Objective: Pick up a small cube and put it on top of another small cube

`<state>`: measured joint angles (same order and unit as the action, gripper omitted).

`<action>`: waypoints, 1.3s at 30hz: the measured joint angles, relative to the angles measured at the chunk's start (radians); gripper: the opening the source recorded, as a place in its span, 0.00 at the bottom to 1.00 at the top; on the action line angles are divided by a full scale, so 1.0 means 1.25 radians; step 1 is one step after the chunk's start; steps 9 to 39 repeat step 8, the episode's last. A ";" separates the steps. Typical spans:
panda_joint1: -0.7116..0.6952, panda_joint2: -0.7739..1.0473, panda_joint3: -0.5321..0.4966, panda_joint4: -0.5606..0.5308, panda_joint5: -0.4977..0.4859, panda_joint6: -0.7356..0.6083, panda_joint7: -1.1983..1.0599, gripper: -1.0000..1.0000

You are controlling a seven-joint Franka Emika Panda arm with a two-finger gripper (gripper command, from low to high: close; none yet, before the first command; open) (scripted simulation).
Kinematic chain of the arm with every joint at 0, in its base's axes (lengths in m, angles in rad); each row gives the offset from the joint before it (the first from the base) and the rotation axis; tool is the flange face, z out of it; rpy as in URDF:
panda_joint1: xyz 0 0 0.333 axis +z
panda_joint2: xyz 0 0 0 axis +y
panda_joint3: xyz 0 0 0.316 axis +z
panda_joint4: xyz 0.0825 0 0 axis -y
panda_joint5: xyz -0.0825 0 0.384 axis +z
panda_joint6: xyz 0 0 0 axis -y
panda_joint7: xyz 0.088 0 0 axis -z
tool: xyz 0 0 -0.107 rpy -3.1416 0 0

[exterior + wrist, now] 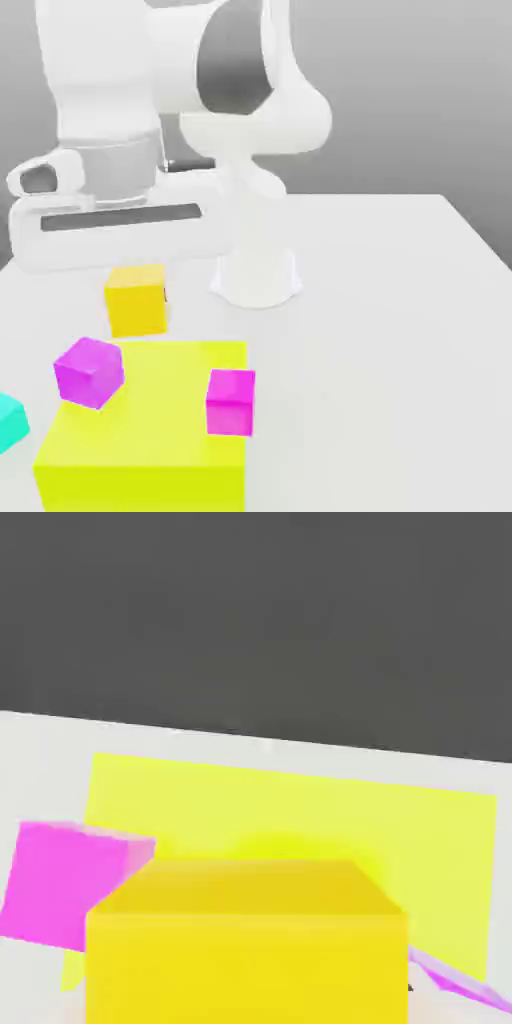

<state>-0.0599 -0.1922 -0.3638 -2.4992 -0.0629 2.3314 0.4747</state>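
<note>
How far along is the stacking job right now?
The pick looks done: the orange-yellow cube sits right under the hand, large and close in the hand view, so the shut tool appears to hold it. It hangs short of the two magenta cubes on the lime-yellow block. Left: carry over, set down on one, release.

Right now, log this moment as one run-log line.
gripper: shut on orange-yellow cube | cube: lifted, beside lime block | magenta cubes: on block | stacking: not yet done
</note>
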 joint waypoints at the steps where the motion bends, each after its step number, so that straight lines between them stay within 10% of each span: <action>1: -0.006 0.019 -0.006 -0.008 -0.001 0.021 0.002 0.00; 3: -0.009 0.065 -0.014 -0.027 0.011 0.079 -0.006 0.00; 4: -0.009 0.085 -0.016 -0.036 0.017 0.106 -0.012 1.00; 39: -0.009 0.085 -0.016 -0.036 0.017 0.106 -0.012 1.00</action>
